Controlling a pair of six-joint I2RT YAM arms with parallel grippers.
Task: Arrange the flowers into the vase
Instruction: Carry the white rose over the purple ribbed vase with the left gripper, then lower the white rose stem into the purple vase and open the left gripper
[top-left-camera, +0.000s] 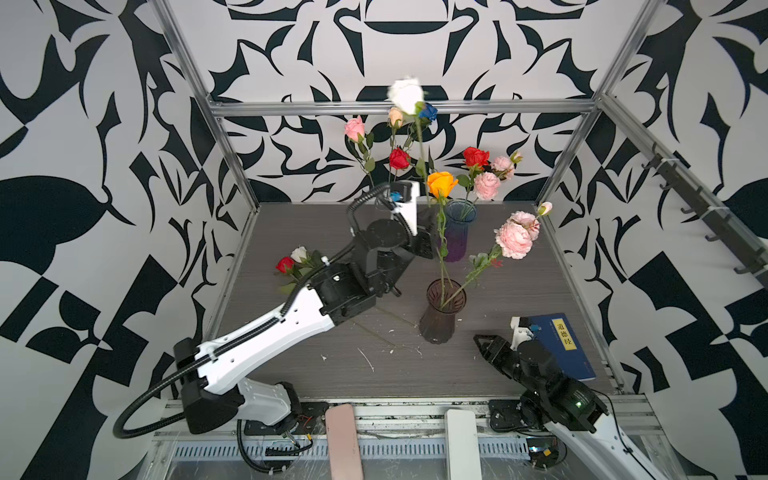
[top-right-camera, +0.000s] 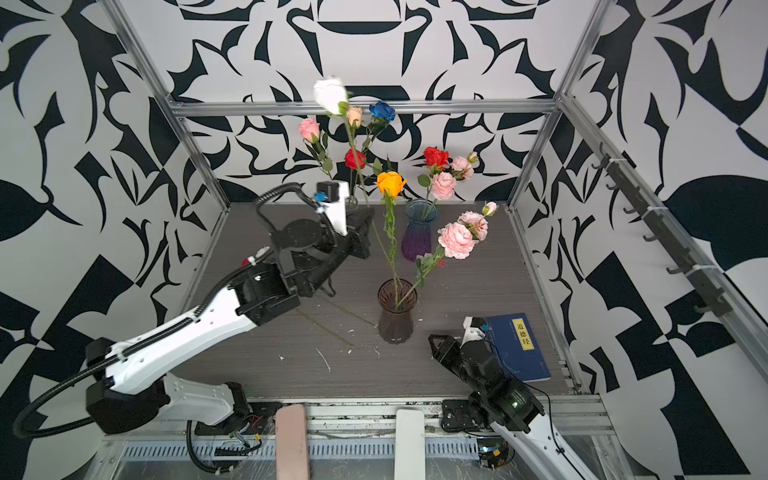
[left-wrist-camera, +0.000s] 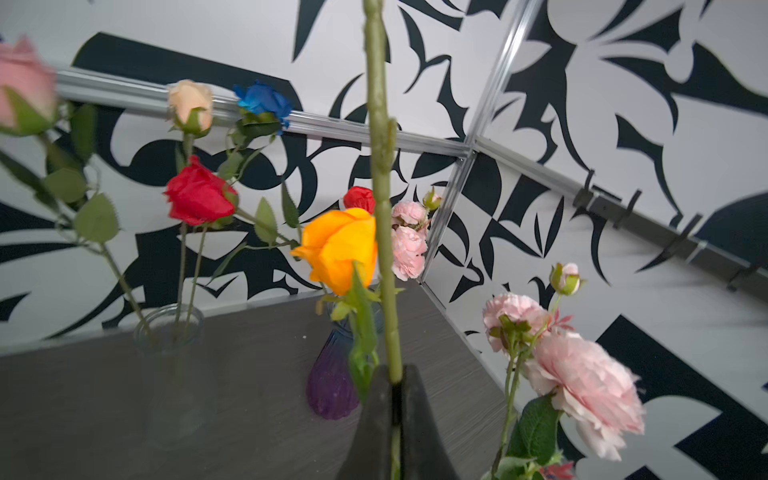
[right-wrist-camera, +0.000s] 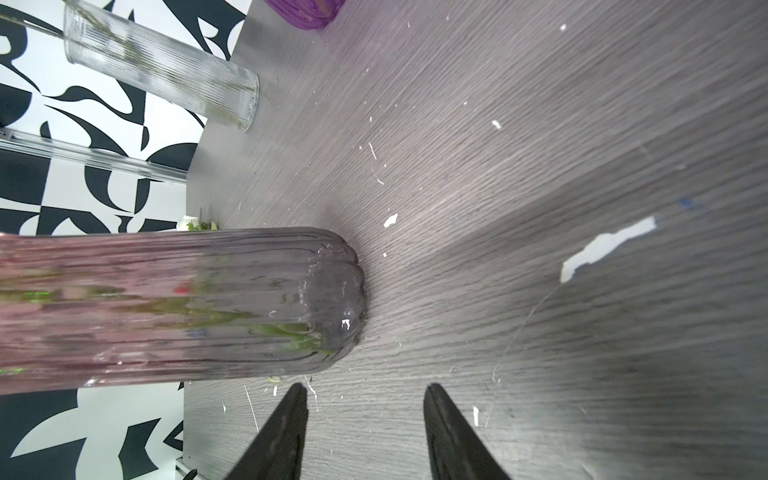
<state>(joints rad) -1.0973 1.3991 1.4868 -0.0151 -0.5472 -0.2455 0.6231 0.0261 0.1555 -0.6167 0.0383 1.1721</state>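
The left gripper is pinching the green stem of a white rose, with its jaws pressed together on the lower part of the stem. It is holding the flower steeply, head up, high above the table, so the white head is standing above all the other flowers. I think this height is needed because the long stem has to pass over a vase rim before it can go down inside.

In a top view a thin stem is running from this gripper toward the mouth of the brown vase, so that vase is probably the target. I cannot tell whether the stem end is already inside the mouth. The brown vase is carrying only an orange rose and a pink carnation spray, so it is offering the most room. The blue-purple vase and the clear vase at the back are already holding their own flowers.

The right gripper is waiting low over the table, just beside the foot of the brown vase. Its jaws are spread and they are holding nothing. In my judgement it is placed there to steady the vase if the stem pushes it.

A red rose and a small white one are lying on the table, partly under the left arm, so the task is not finished yet
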